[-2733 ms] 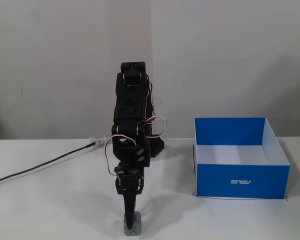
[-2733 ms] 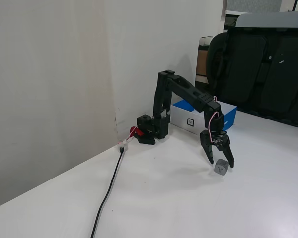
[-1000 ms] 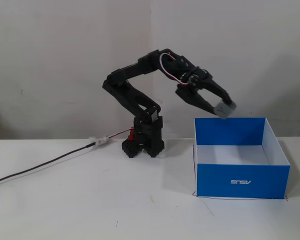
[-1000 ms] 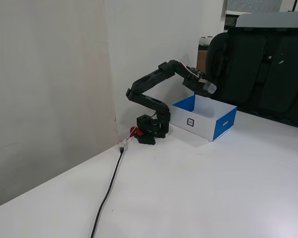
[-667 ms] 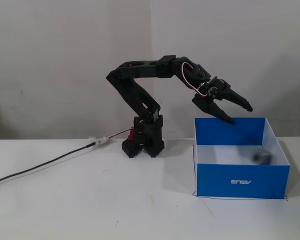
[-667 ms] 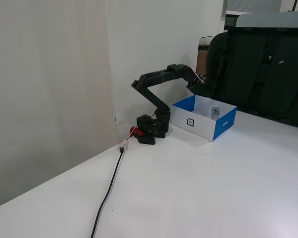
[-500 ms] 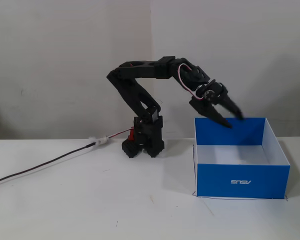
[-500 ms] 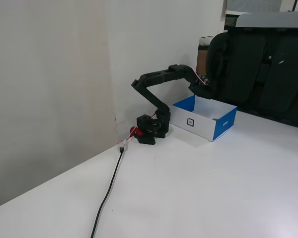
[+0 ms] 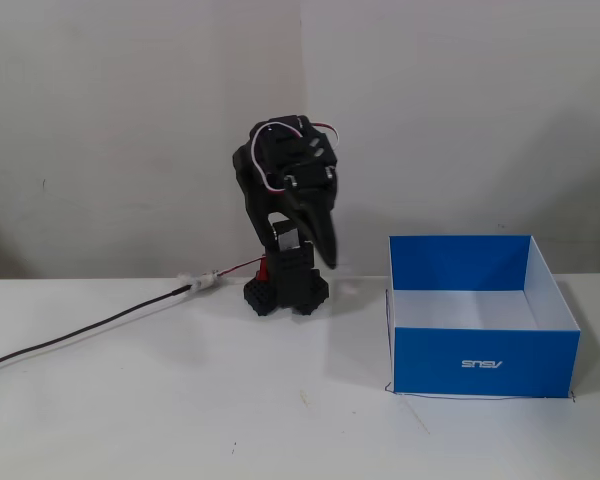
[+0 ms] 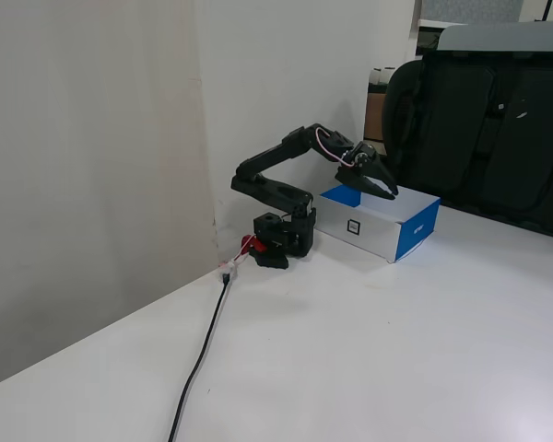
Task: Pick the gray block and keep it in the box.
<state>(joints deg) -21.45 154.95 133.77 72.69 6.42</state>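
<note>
The blue box point(image 9: 480, 362) stands on the white table at the right in a fixed view, open side up, with a white inside and upside-down white lettering on its front. It also shows behind the arm in another fixed view point(image 10: 415, 230). My gripper point(image 9: 328, 258) hangs raised above the table, fingers pointing down, just left of the box. Seen from the side point(image 10: 390, 191), it reaches out level near the box's top edge. Its jaws look closed together with nothing between them. The gray block shows in neither view.
The black arm base point(image 9: 285, 288) sits against the wall, with a black cable point(image 9: 80, 335) running left across the table point(image 10: 198, 359). Black office chairs point(image 10: 498, 129) stand beyond the table's far side. White tabletop point(image 9: 230, 420) lies in front.
</note>
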